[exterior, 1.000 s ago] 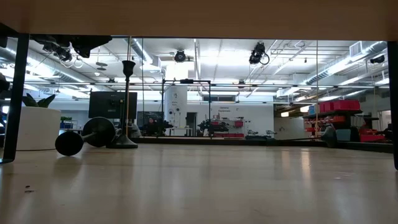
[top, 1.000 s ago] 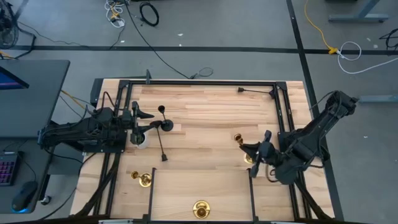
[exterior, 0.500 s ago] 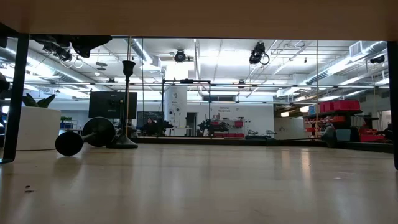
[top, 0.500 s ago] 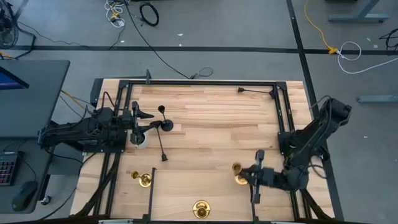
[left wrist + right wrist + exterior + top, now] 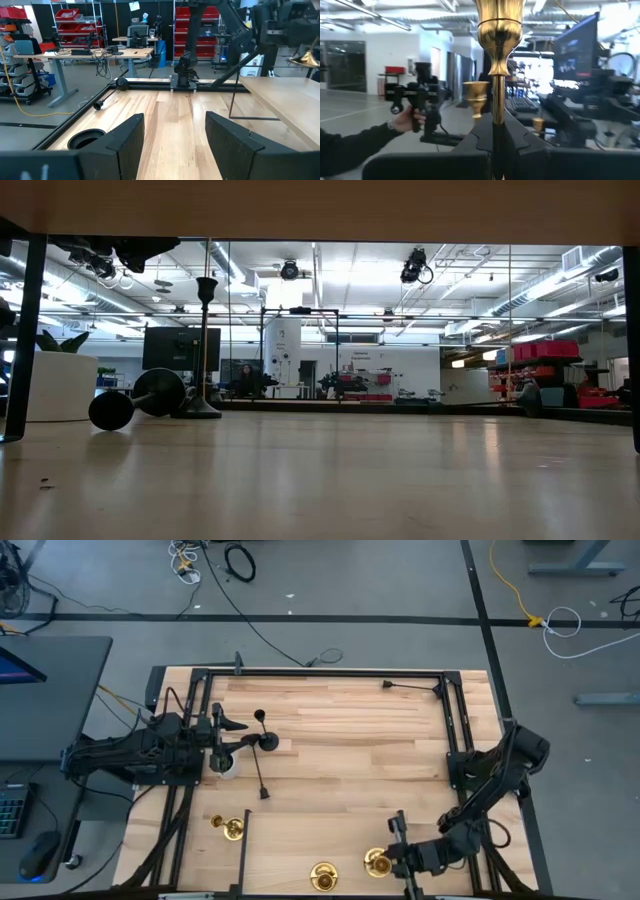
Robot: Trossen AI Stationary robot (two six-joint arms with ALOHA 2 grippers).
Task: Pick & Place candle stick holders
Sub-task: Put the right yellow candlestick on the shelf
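- The right gripper (image 5: 388,860) holds a brass holder (image 5: 376,861) by its stem at the counter's (image 5: 340,740) near edge, just right of a second brass holder (image 5: 323,877).
- Set down carelessly, it could knock that neighbour or tip, since the grip is narrow.
- A third brass holder (image 5: 232,829) stands near-left; two black holders (image 5: 262,740) are on the left, one lying on its side, and a third lies far-right.
- The left gripper (image 5: 175,145) waits wide and empty beside the white pot (image 5: 226,764).
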